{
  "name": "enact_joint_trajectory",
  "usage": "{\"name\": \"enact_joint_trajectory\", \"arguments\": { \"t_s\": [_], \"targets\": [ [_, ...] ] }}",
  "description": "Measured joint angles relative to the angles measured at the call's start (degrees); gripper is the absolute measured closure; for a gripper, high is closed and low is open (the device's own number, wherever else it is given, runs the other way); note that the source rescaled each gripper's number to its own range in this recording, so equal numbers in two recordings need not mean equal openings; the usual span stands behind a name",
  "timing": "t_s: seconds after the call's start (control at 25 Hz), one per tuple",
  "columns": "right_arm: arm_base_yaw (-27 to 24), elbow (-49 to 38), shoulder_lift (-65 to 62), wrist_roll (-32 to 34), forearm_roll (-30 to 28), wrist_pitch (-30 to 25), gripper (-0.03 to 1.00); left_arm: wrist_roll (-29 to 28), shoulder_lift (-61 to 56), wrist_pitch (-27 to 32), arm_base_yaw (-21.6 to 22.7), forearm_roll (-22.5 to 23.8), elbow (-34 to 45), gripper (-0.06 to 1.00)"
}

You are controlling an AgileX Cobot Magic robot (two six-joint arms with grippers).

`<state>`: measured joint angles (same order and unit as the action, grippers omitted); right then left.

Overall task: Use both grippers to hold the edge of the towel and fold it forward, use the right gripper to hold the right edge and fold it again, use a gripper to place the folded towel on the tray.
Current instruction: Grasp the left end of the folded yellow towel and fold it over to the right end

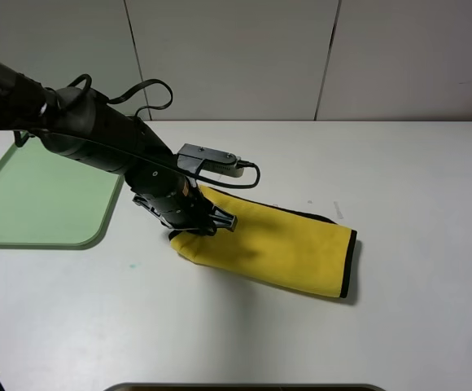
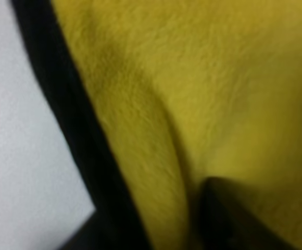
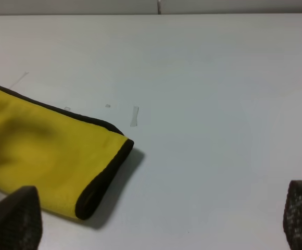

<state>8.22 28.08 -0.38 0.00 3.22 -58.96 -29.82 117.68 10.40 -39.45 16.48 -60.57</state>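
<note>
From high up, the folded towel (image 1: 285, 248) lies on the table (image 1: 399, 179), right of the tray (image 1: 41, 195), with the left gripper (image 1: 203, 224) at its tray-side end. The left wrist view is blurred; the fingers seem clamped on cloth. The right gripper (image 3: 156, 224) hangs wide apart, clear of the towel. This looks like the placing step: lift and carry it to the tray.
</note>
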Motion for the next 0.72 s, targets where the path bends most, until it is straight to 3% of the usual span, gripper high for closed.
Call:
{"name": "enact_joint_trajectory", "arguments": {
  "t_s": [0.16, 0.48, 0.72],
  "targets": [
    [0.0, 0.0, 0.0, 0.0, 0.0, 0.0, -0.03, 0.0, 0.0, -0.17, 0.0, 0.0, 0.0, 0.88],
    [0.0, 0.0, 0.0, 0.0, 0.04, 0.0, -0.03, 0.0, -0.12, 0.89, 0.0, 0.0, 0.0, 0.88],
    [0.0, 0.0, 0.0, 0.0, 0.04, 0.0, -0.03, 0.0, -2.39, 7.55, 0.2, 0.78, 0.0, 0.88]
  ]
}}
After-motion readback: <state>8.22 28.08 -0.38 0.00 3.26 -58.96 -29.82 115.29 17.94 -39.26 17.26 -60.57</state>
